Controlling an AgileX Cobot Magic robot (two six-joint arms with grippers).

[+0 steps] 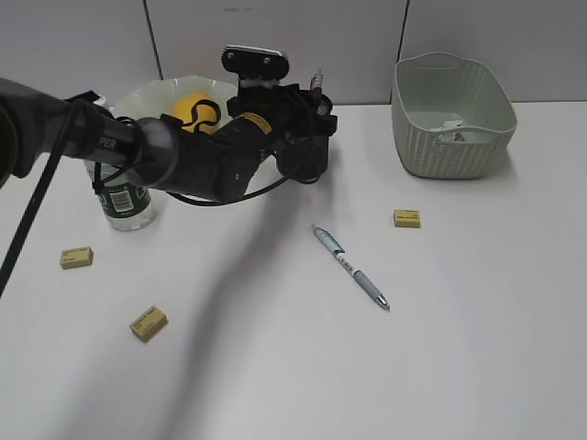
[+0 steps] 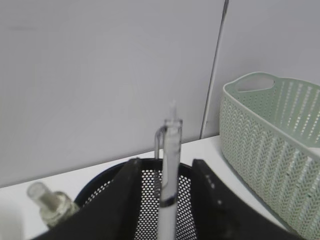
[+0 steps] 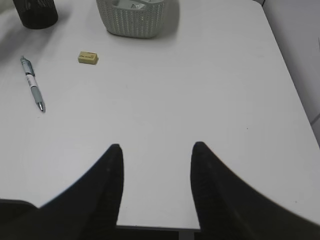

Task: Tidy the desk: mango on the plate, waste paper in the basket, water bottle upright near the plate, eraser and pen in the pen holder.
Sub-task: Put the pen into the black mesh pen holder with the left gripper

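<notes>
On the far left of the counter point(image 1: 275, 367) I see the water bottle point(image 1: 124, 202) upright beside the plate point(image 1: 151, 96) holding the mango point(image 1: 197, 110). My left claw point(image 2: 165, 200) hangs over the pen holder point(image 2: 100, 187), fingers apart around a clear pen point(image 2: 169, 170). A second pen point(image 1: 350, 267) lies mid-counter. The basket point(image 1: 449, 137) sits far right. My right claw point(image 3: 155, 150) gapes empty.

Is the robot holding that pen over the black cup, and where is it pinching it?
A pen stands upright between the left jaws over the pen holder, but they do not grip it. The right jaws hold nothing.
</notes>
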